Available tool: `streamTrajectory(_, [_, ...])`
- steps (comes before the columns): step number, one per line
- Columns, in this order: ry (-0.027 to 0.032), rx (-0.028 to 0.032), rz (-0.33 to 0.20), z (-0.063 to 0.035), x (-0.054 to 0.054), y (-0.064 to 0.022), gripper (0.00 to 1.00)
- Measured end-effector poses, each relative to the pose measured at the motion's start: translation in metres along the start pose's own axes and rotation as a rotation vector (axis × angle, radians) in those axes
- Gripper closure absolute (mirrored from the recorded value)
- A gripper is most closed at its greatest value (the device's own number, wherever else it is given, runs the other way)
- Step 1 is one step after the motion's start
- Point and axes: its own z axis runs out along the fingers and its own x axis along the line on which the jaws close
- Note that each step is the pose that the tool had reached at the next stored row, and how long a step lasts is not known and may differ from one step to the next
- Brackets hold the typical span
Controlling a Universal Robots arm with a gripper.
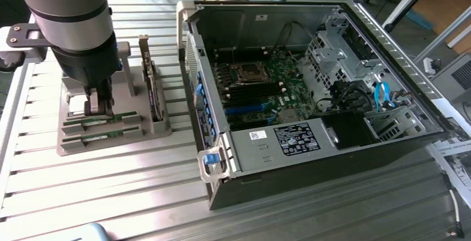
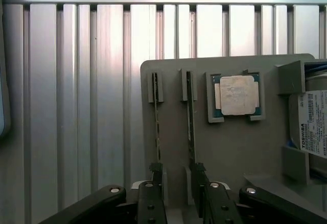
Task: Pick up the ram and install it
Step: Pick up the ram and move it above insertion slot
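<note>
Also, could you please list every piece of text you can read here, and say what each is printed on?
"TOSHIBA": on the white label of the hard drive, running sideways.
The rest of that label: too small to read.
Markings on the CPU chip: too blurred to read.
The black label and the white sticker inside the computer case: too small to read.

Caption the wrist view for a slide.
Open gripper over ram stick and its twin in grey holder, CPU chip alongside.
</note>
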Motion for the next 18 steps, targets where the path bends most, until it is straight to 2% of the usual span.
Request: streamTrajectory(18, [0.0003, -0.0001, -0.010, 0.0110, 0.007, 0.0013, 0.64])
